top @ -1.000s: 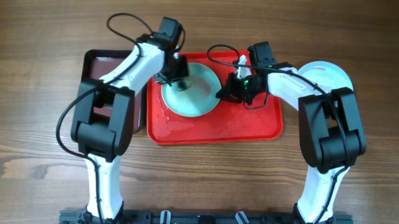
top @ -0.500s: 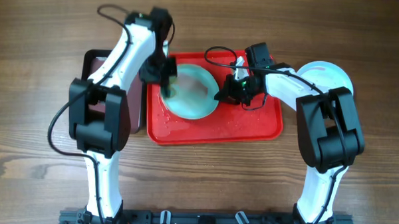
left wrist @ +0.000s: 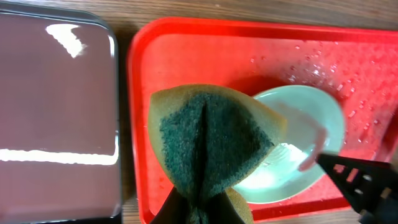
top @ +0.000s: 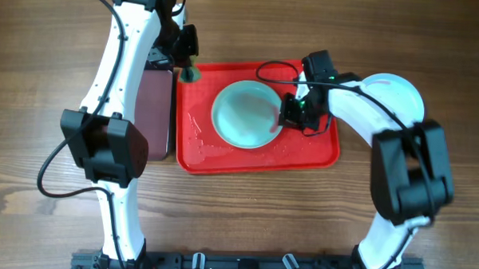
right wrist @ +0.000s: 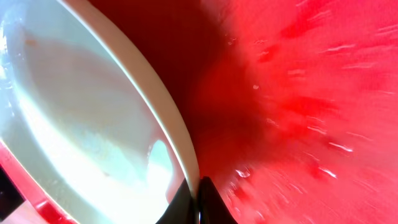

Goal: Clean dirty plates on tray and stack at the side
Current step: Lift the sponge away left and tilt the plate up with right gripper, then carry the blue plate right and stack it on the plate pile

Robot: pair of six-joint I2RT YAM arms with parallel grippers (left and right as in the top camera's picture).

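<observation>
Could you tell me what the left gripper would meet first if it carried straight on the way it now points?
The left gripper carries a sponge, which would land first on the tray floor beside the plate; depth is unclear, so it might clip the plate's rim.

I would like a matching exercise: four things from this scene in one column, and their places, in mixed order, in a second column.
Things:
1. sponge
2. pale blue plate
3. maroon tray
4. white plate

Places:
A. on the table, right of the red tray
B. in the left hand
C. over the red tray, rim in the right hand
D. on the table, left of the red tray

Pairs: 1-B, 2-C, 3-D, 4-A
</observation>
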